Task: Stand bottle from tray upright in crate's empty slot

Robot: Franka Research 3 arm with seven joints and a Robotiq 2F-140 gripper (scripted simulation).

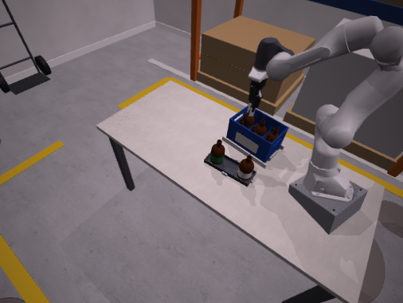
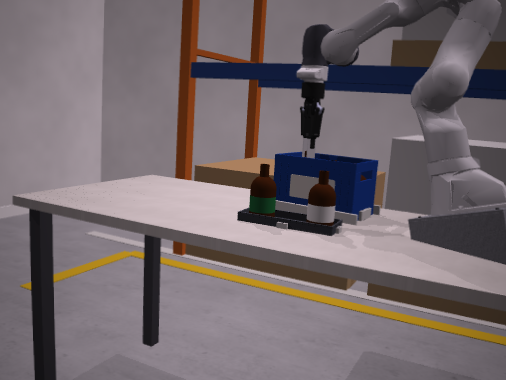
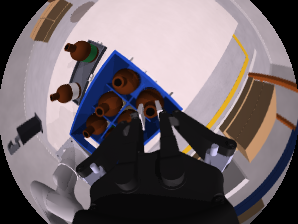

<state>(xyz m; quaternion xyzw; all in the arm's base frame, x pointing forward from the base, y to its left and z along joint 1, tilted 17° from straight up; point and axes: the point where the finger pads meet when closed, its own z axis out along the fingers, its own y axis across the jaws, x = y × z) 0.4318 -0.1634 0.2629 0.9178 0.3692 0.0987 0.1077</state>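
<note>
The blue crate stands on the table and holds several brown bottles. My gripper is right above the crate's far corner, shut on the neck of a brown bottle. That bottle is upright with its body down inside the corner slot; the crate wall hides it in the exterior view. In front of the crate, the dark tray holds a green-labelled bottle and a white-labelled bottle.
The robot base sits on the table right of the crate. Large cardboard boxes and an orange rack post stand behind the table. A hand truck is on the floor at far left.
</note>
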